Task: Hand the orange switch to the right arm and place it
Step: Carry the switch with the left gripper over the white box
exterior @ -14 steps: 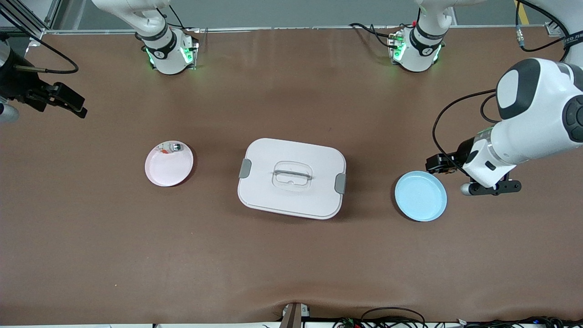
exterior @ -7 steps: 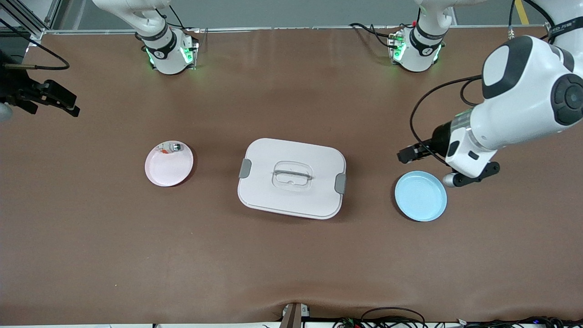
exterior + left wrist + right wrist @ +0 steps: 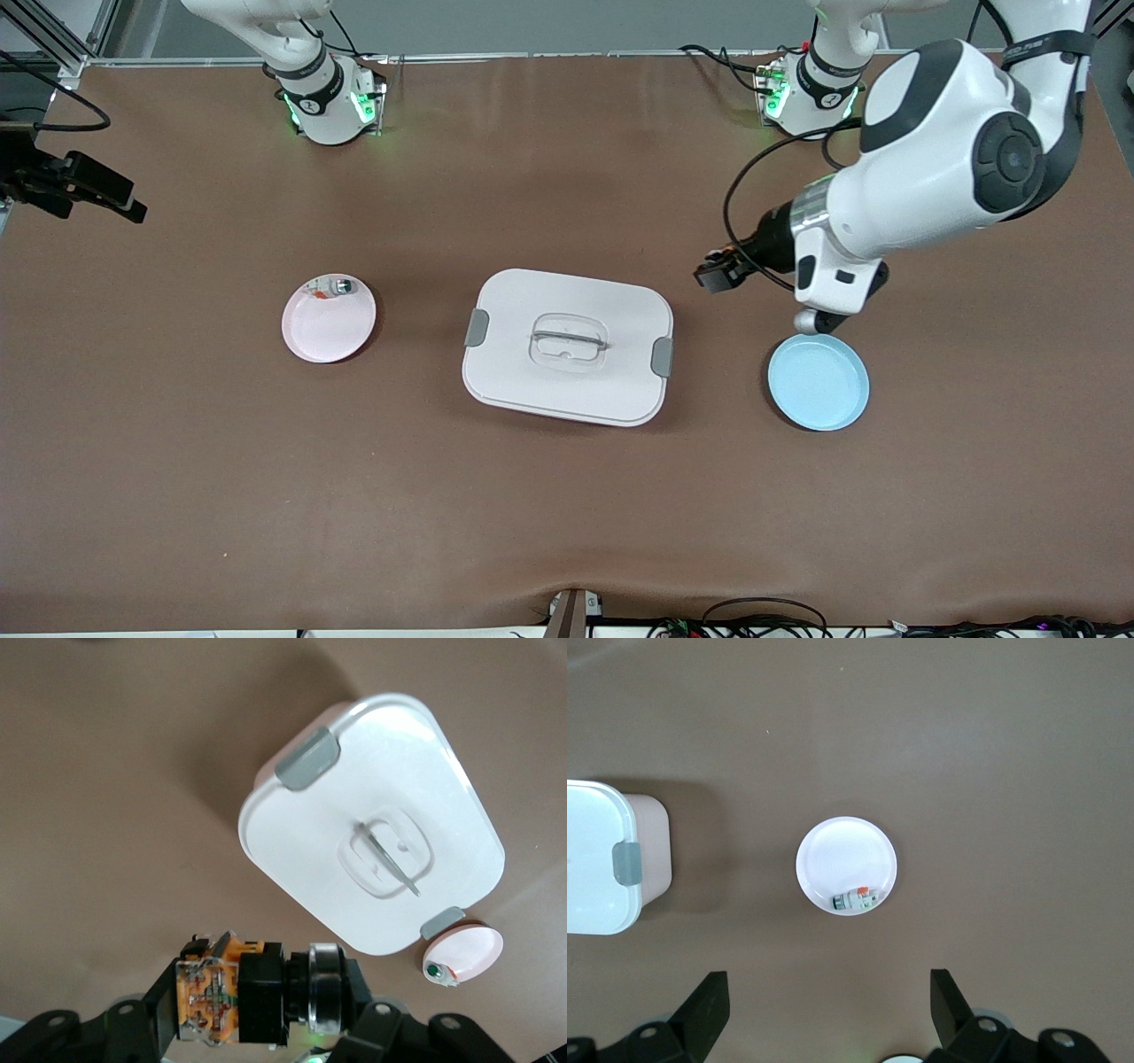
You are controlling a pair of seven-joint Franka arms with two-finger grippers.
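The orange switch [image 3: 257, 992], a black barrel with a tan-orange rear block, lies crosswise between the fingers of my left gripper [image 3: 266, 1005], which is shut on it. In the front view that left gripper [image 3: 722, 273] hangs over bare table between the white lidded box [image 3: 567, 346] and the blue plate [image 3: 818, 381]. My right gripper [image 3: 124, 202] hovers at the right arm's end of the table. It is open with nothing between its fingers [image 3: 709, 1003]. The pink plate [image 3: 846, 864] lies on the table in the right wrist view.
The pink plate [image 3: 329, 317] holds a small grey-white part with an orange bit [image 3: 855, 899]. The white box [image 3: 372, 824] has grey latches and a clear handle. Its corner [image 3: 602, 859] shows in the right wrist view. Cables run by both arm bases.
My left arm has swung from beside the blue plate toward the white box, carrying the switch. My right gripper has drifted slightly toward the table's end.
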